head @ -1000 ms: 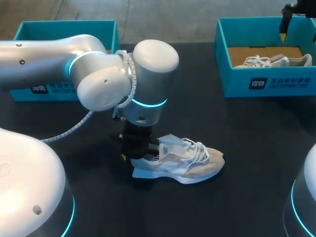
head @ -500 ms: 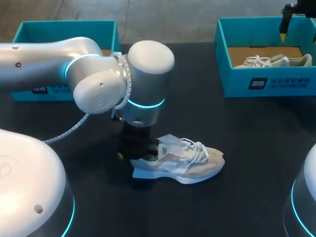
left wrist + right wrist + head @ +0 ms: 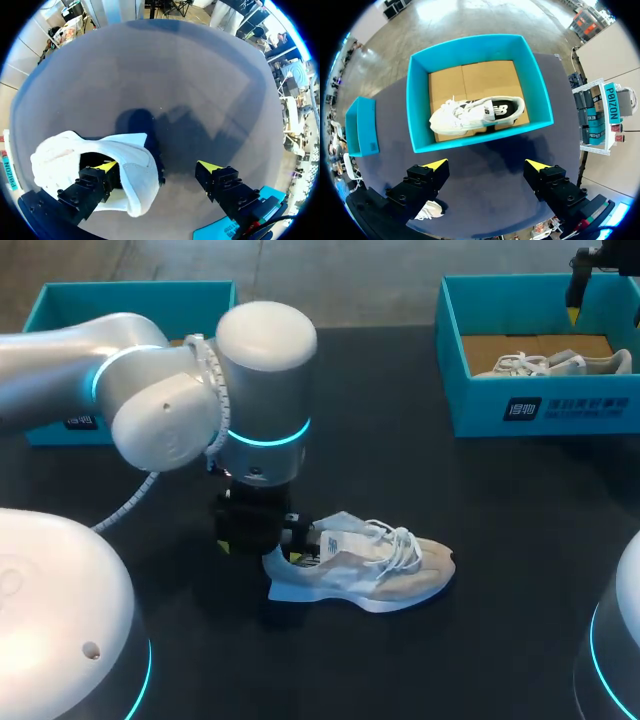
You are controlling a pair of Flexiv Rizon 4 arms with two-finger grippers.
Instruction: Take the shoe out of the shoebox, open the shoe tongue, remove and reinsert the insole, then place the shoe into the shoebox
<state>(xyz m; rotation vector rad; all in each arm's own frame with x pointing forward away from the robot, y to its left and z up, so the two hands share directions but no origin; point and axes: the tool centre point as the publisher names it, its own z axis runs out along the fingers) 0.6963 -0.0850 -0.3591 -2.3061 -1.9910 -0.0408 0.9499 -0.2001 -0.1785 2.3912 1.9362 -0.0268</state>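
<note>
Dark worktop (image 3: 400, 490), matte, carrying 2 teal boxes and 1 loose shoe.

Item 1: a white and beige shoe (image 3: 370, 570) stands upright on its sole near the middle of the worktop, outside both boxes, toe toward my right side, laces on top.

Item 2: the left arm (image 3: 160, 400) comes in from the left and stands over the heel end of that shoe. The left tool (image 3: 159, 166) has its fingers apart. 1 yellow tip sits in the shoe's opening at the heel. The other is over bare worktop beside the shoe. The shoe is not clamped.

Item 3: at the far right, a teal shoebox (image 3: 560, 405) holds a second white shoe (image 3: 550, 363) standing upright on its sole on the cardboard floor.

Item 4: at the far left, another teal box (image 3: 60, 300), partly hidden behind the left arm; contents not visible.

Item 5: the right tool (image 3: 487, 165) hangs high above the right shoebox, fingers spread wide, holding nothing.
</note>
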